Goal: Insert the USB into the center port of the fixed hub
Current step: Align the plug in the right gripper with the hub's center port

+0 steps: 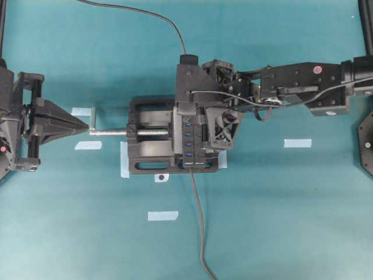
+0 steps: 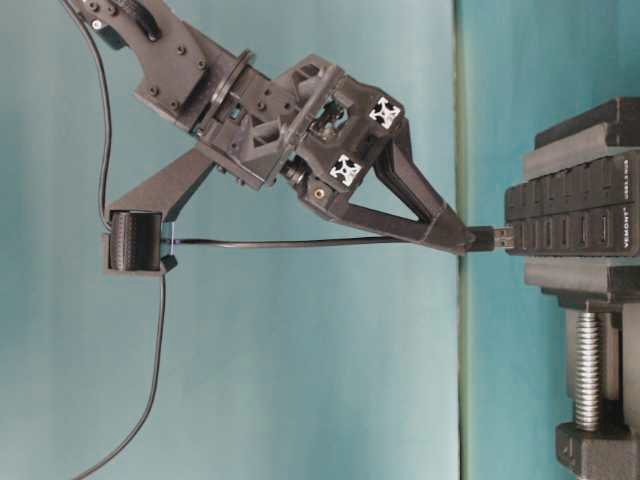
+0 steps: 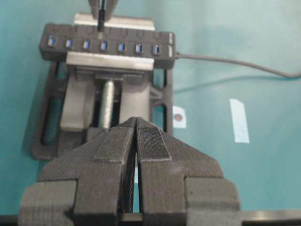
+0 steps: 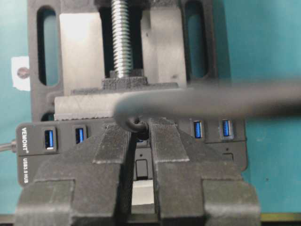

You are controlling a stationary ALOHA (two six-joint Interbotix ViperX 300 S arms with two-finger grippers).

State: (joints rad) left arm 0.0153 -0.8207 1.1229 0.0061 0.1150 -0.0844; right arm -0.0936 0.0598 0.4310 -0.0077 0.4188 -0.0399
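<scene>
Closing in on insertion: USB (image 2: 493, 238) pinched by the clenched jaws of the right gripper (image 2: 462, 241), metal tip poking out past the fingertips, just short of the fixed hub (image 2: 570, 215). Next, lining up with the center port and pushing straight in. Left gripper (image 3: 136, 123) clenched on nothing, parked well apart by the vise (image 1: 152, 163) screw.

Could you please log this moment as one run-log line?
right gripper: shut on USB | USB: tip at fixed hub, not seated | left gripper: shut, idle, facing vise
</scene>
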